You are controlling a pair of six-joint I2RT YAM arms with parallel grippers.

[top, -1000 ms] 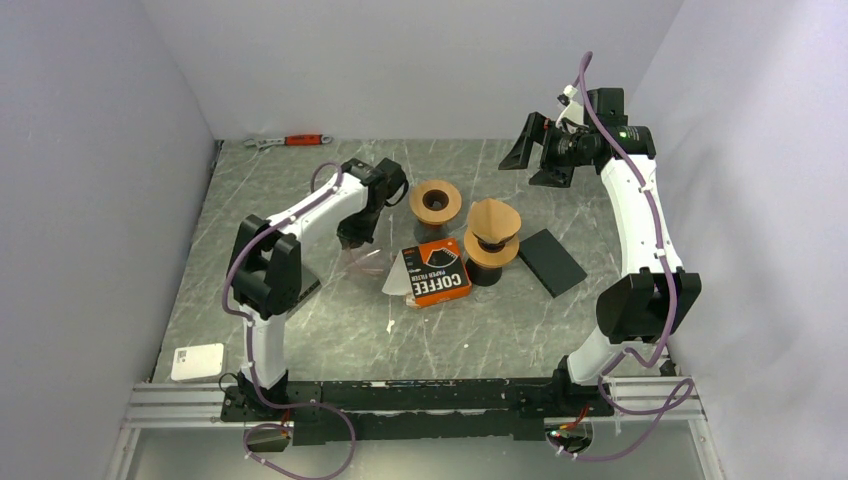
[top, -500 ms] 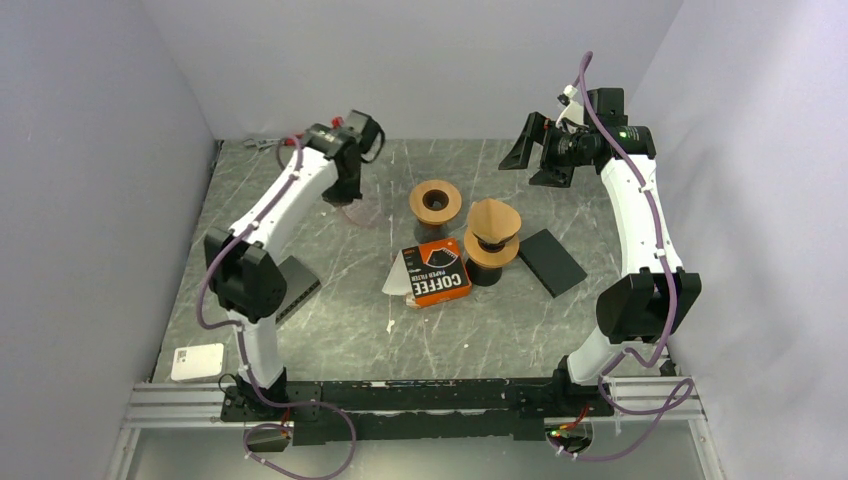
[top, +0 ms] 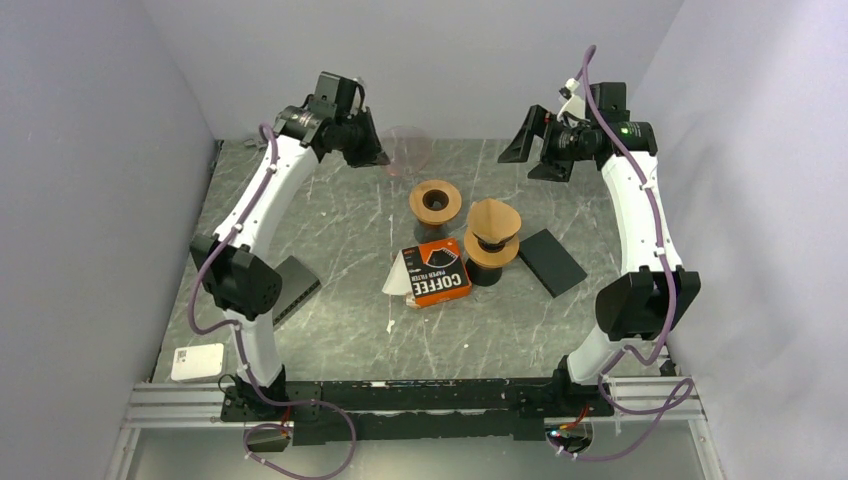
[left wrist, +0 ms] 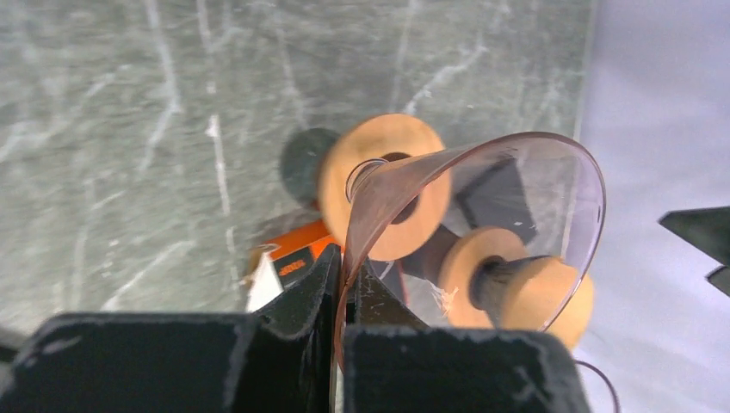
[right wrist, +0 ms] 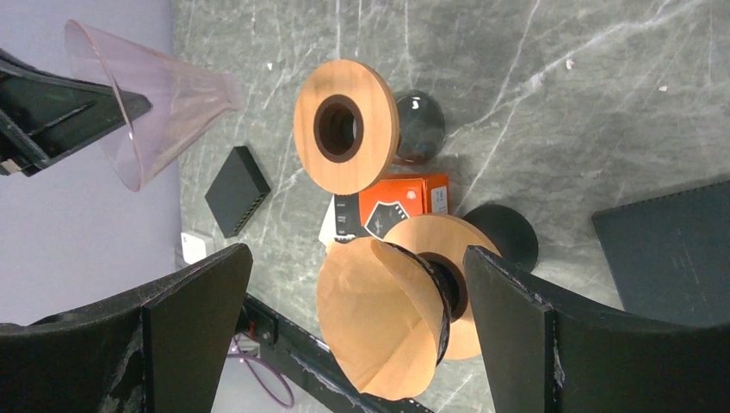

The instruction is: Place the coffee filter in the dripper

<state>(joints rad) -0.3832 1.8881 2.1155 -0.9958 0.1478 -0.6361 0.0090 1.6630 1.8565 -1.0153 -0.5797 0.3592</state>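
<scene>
A grey marbled bench (top: pixel 330 330) is walled in by pale panels, with two white robot arms rising from its near edge. The left hand (top: pixel 372 155) is raised high over the far side of the bench, its two fingers pinched shut on the thin wall of a clear, pink-tinted cone dripper (top: pixel 405 150), which hangs tilted in the air with its narrow tip pointing away from the hand. The right hand (top: pixel 535 158) is also held high at the far right, its fingers spread wide apart and holding nothing. Between the arms, two wooden stands sit on the bench. The farther stand (top: pixel 435 202) has a bare round wooden collar with a dark hole in its middle. The nearer stand (top: pixel 490 255) carries the brown paper coffee filter (top: pixel 493 220), a cone leaning to one side in its collar. Just beside it lies an orange and black filter box (top: pixel 437 272). A flat black pad (top: pixel 551 261) lies to the right, and an orange-handled wrench (top: pixel 290 141) lies at the far edge.
</scene>
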